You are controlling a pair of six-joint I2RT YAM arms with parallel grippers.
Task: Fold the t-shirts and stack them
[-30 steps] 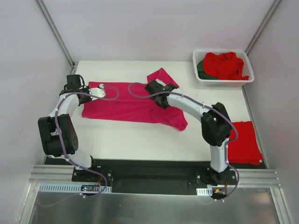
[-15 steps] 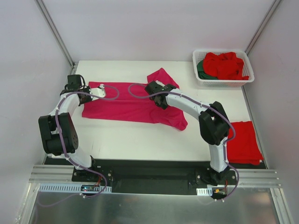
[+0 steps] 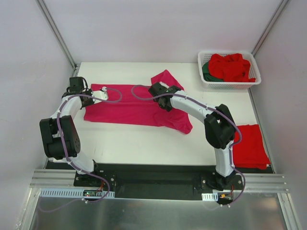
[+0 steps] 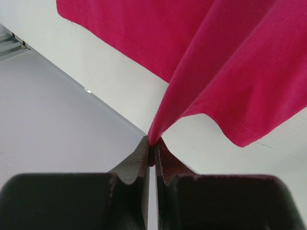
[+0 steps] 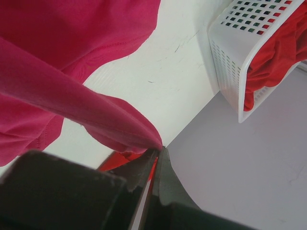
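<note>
Presently in hand: the fold of the magenta-pink t-shirt, which lies spread across the far middle of the table. The fold looks begun, not finished.
Left gripper: jaws pinched tight on a thin bit of the shirt's edge at its left end, with the cloth running up from the fingertips in a taut ridge.
Right gripper: jaws likewise closed, on a gathered fold of the same shirt toward its right end, near the upturned sleeve.
Other shirts: a bright red t-shirt lies flat, apparently folded, at the table's right near edge. More red t-shirts and a dark green t-shirt sit in the white basket at the far right corner.
Progress: judged early, with one shirt seemingly done, one in work and several waiting.
Next move calls for: both arms carrying their pinched edges level and at equal pace across the shirt's body, so the cloth lays over itself without twisting. They should let go only once the edge rests flat.
Risk: so thin a pinch may slip if pulled unevenly.
</note>
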